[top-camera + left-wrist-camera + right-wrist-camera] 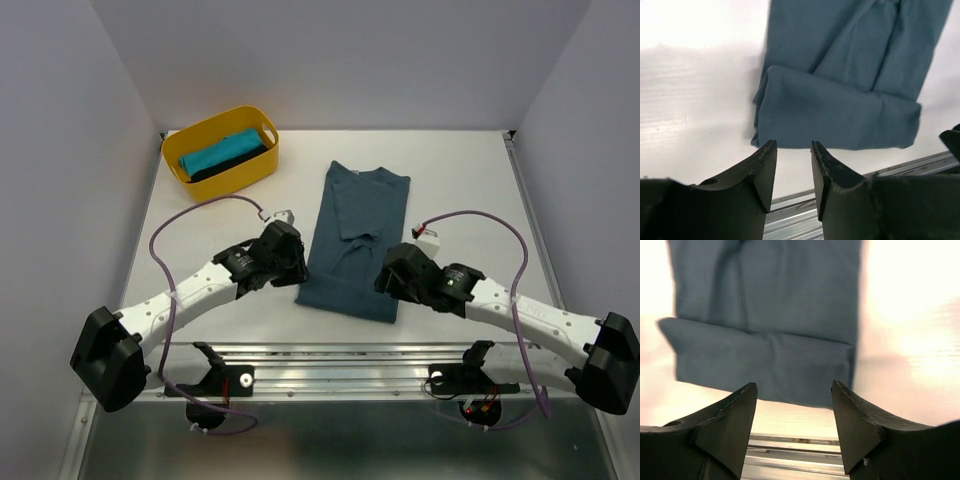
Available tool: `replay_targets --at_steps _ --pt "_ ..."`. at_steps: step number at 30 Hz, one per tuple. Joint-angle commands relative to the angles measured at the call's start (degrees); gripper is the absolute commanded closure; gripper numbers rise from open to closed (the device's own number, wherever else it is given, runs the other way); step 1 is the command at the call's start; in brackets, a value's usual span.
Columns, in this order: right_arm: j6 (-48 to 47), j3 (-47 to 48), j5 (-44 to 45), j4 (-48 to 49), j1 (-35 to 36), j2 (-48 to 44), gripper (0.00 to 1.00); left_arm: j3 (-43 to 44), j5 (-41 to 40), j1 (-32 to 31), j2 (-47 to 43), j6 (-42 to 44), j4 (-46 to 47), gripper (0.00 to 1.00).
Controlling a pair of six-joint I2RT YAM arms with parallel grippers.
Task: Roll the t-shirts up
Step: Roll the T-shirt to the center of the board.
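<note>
Your left arm (pixel 185 292) and right arm (pixel 525 312) angle inward, wrists low.
The left gripper (pixel 792 146) is narrowly parted, the right gripper (pixel 795 385) wider, both empty.

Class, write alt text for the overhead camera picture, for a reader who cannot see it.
A slate-blue t-shirt lies folded lengthwise on a white table, the left gripper and right gripper at its two near corners. At back left, a yellow tub holds a turquoise shirt and a black shirt.
</note>
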Motion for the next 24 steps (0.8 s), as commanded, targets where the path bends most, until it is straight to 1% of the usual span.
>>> replay_targets --at_steps 1,3,5,6,9,10,13,17,20,21,24 --pt "3.0 -4.9 0.7 -2.3 0.5 -3.5 0.32 -5.8 3.7 0.3 -3.1 -2.3 2.7 0.48" --pt "3.7 -7.5 -1.1 -0.1 0.5 -5.8 0.29 -8.2 3.9 0.3 -4.9 -3.7 3.7 0.45" --pt "3.6 -8.6 -1.4 0.7 0.5 -7.3 0.29 -10.1 3.6 0.3 -5.8 -4.8 4.7 0.43" --pt "3.0 -9.1 -1.6 0.8 0.5 -7.7 0.29 -10.8 4.0 0.3 -6.6 -4.8 5.2 0.40" --pt "4.8 -9.9 0.0 -1.3 0.5 -7.8 0.28 -12.8 2.7 0.3 -8.1 -5.7 6.3 0.26" --pt "5.4 -10.0 -0.1 -1.9 0.5 -7.7 0.28 -13.1 2.0 0.3 -8.4 -5.8 6.3 0.18" --pt "6.0 -10.2 -2.7 -2.0 0.5 -6.2 0.26 -14.8 -0.6 0.3 -9.0 -7.1 6.1 0.09" --pt "8.5 -13.7 -6.2 0.2 0.5 -4.7 0.26 -17.7 -2.3 0.3 -9.7 -9.6 7.4 0.10" --pt "11.2 -16.6 -6.9 2.9 0.5 -6.7 0.27 -18.9 -2.9 0.4 -9.7 -11.4 8.0 0.14" --pt "12.7 -18.5 -7.0 4.2 0.5 -8.5 0.28 -19.8 -1.2 0.5 -9.1 -11.1 8.6 0.17" --pt "15.0 -21.4 -7.7 6.0 0.5 -11.4 0.32 -21.7 2.2 0.6 -6.9 -11.3 12.1 0.19"
